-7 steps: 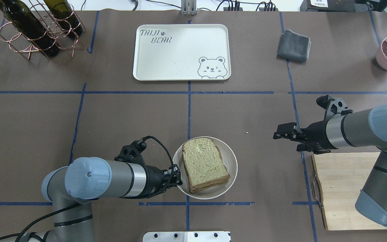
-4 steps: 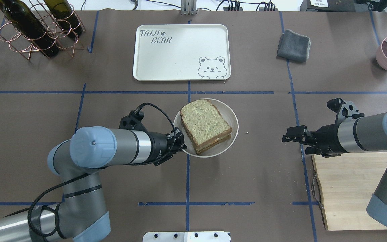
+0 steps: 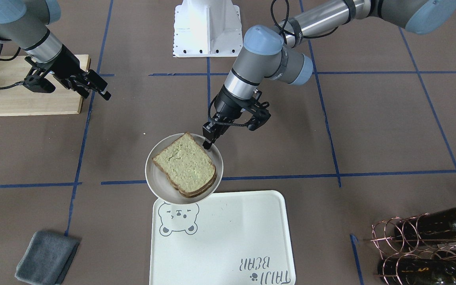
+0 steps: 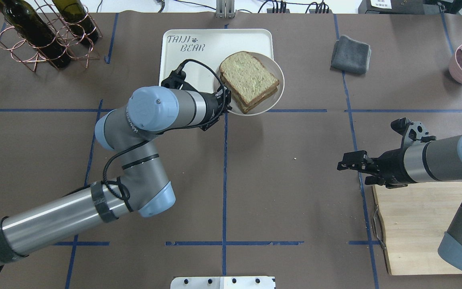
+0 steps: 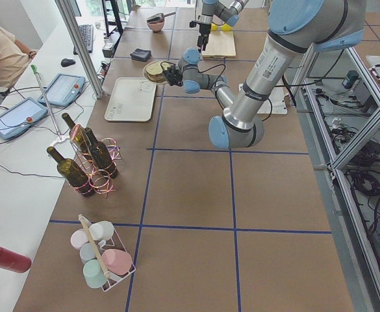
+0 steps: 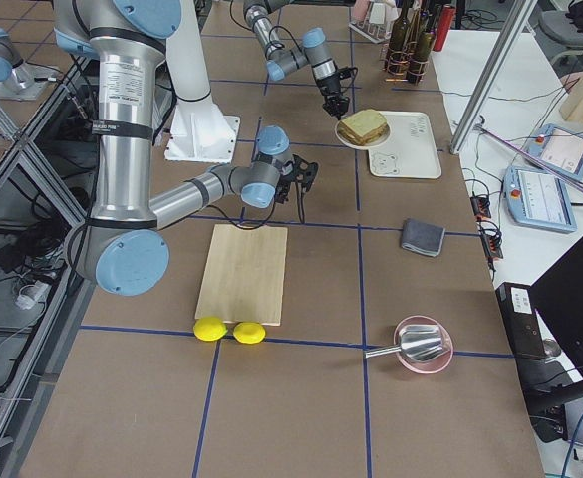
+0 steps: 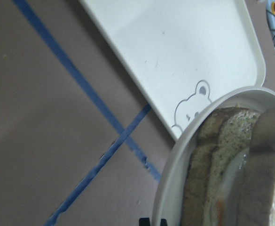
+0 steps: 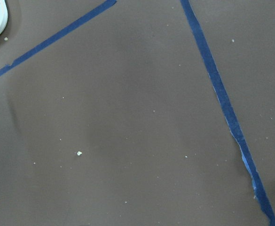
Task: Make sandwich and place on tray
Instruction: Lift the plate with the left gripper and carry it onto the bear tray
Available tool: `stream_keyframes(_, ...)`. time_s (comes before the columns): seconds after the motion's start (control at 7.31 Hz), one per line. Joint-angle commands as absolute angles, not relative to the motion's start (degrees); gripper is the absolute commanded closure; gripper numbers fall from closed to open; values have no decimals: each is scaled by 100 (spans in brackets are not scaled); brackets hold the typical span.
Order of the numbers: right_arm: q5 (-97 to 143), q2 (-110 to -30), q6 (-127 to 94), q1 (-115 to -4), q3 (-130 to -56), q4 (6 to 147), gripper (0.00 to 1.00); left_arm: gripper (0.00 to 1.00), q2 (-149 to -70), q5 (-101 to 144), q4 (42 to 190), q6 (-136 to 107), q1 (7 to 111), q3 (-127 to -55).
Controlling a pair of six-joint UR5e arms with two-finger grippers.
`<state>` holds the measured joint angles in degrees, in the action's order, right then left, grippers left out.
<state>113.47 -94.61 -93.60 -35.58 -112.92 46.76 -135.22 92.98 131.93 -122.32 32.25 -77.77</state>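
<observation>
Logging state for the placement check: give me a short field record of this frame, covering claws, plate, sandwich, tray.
left claw: shut on the rim of the plate, robot-side edge
plate: carried, overlapping the bear corner of the tray; contact with tray unclear
sandwich: assembled, lying on plate
tray: on table, lettering end uncovered
right claw: open, holding nothing, near cutting board
status: placement not finished, plate gripped

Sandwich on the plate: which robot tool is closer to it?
Left. The left tool pinches the rim of the plate right beside the sandwich; the right tool hangs far away, by the wooden board.
</observation>
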Motion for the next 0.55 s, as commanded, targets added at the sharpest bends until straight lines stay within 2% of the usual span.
stream_keyframes(0.0,11347,-9431,-9360,-3542,-11259,4676,0,100,-13974,9237,13377,-12261,3646,-6709)
stream_keyframes(0.27,11329,-9387,-9369,-3533,-11250,4676,0,100,-14351,9359,13455,-12287,3788,-5717)
stream_keyframes(0.41,11329,-9378,-9369,-3533,-11241,4676,0,100,-14361,9552,13656,-12296,3814,-5495)
